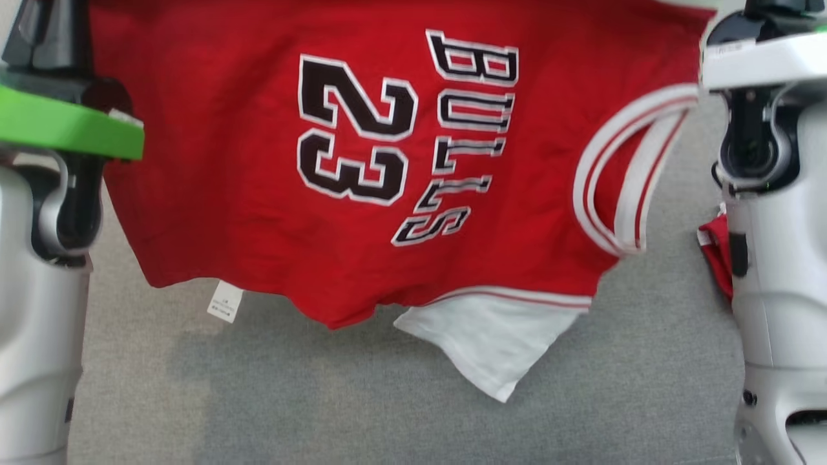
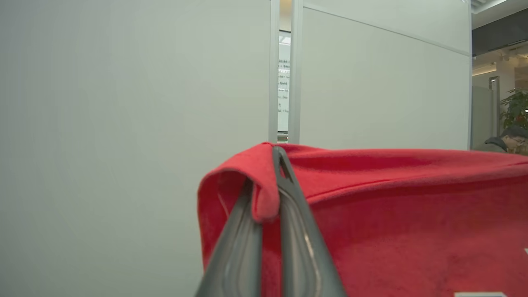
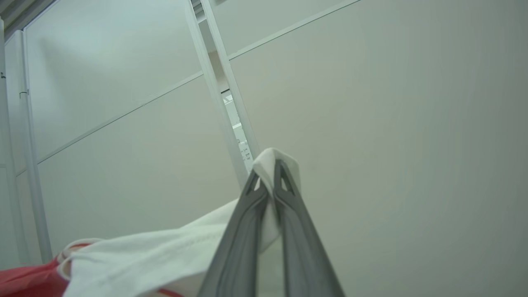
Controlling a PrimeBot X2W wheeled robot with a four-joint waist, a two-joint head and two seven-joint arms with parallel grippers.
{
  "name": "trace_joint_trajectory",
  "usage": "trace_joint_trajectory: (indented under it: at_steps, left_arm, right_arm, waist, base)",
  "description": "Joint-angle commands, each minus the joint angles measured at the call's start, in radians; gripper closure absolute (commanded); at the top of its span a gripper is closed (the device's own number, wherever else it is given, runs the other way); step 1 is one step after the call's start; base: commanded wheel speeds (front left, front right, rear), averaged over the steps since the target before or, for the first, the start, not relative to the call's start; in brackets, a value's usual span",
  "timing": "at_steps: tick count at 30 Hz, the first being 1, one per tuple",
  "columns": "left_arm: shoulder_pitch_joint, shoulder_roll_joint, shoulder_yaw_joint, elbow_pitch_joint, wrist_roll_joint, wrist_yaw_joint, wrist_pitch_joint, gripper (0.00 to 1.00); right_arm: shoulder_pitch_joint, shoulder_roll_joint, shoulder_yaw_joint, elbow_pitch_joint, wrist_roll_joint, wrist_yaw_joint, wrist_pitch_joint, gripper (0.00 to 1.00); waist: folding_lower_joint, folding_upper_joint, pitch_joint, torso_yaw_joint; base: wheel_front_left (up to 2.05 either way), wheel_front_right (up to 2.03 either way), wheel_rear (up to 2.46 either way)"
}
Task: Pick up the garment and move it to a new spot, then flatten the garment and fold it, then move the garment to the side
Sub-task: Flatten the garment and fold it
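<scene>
The red cloth sports shirt (image 1: 245, 194) with black 23 and BULLS on it is seen from the head view, held up above the grey table top (image 1: 323, 400). Its red edge is seen pinched tight in the left gripper (image 2: 266, 181) in the left wrist view, and its white edge is pinched tight in the right gripper (image 3: 270, 181) in the right wrist view.

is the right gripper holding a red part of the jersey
No, in the right wrist view the right gripper is shut on a white fold of the jersey.
</scene>
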Motion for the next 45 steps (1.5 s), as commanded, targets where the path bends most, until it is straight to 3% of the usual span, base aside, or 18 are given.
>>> trace_joint_trajectory:
  at_steps: [1, 9, 13, 17, 22, 33, 39, 45]
  left_arm:
    - [-0.035, 0.005, 0.006, 0.031, 0.005, -0.002, -0.010, 1.00]
    - [-0.297, 0.010, -0.050, 0.238, 0.074, -0.026, -0.082, 1.00]
    - [-0.424, 0.007, -0.036, 0.314, 0.085, -0.031, -0.124, 1.00]
    - [-0.437, -0.015, -0.026, 0.386, 0.075, -0.035, -0.136, 1.00]
    - [-0.272, -0.057, 0.013, 0.454, 0.057, -0.036, -0.139, 1.00]
    - [0.325, -0.215, 0.115, 0.514, 0.032, -0.040, -0.140, 1.00]
    - [0.522, -0.265, 0.142, 0.490, 0.028, -0.040, -0.135, 1.00]
    - [0.657, -0.295, 0.174, 0.447, 0.030, -0.041, -0.136, 1.00]
  right_arm:
    - [-0.039, 0.004, -0.019, 0.027, -0.012, -0.002, -0.008, 1.00]
    - [-0.310, 0.011, -0.079, 0.193, -0.154, -0.002, -0.035, 1.00]
    - [-0.415, 0.014, -0.154, 0.187, -0.212, -0.002, -0.035, 1.00]
    - [-0.401, 0.024, -0.182, 0.174, -0.245, -0.003, -0.036, 1.00]
    - [-0.217, 0.037, -0.156, 0.164, -0.203, -0.003, -0.036, 1.00]
    - [0.418, 0.057, -0.117, 0.149, -0.029, -0.003, -0.037, 1.00]
    - [0.599, 0.061, -0.024, 0.154, 0.015, -0.003, -0.036, 1.00]
    - [0.712, 0.062, -0.018, 0.164, 0.016, -0.003, -0.036, 1.00]
  waist:
    - [0.0000, 0.0000, 0.087, 0.012]
    - [0.0000, 0.0000, 0.236, 0.010]
    - [0.0000, 0.0000, 0.276, 0.008]
    - [0.0000, 0.0000, 0.307, 0.007]
    - [0.0000, 0.0000, 0.318, 0.004]
    - [0.0000, 0.0000, 0.257, -0.021]
    - [0.0000, 0.0000, 0.189, -0.037]
    - [0.0000, 0.0000, 0.091, -0.035]
  base:
    - [0.00, 0.00, 0.00]
    - [0.00, 0.00, 0.00]
    - [0.00, 0.00, 0.00]
    - [0.00, 0.00, 0.00]
    - [0.00, 0.00, 0.00]
    - [0.00, 0.00, 0.00]
    - [0.00, 0.00, 0.00]
    - [0.00, 0.00, 0.00]
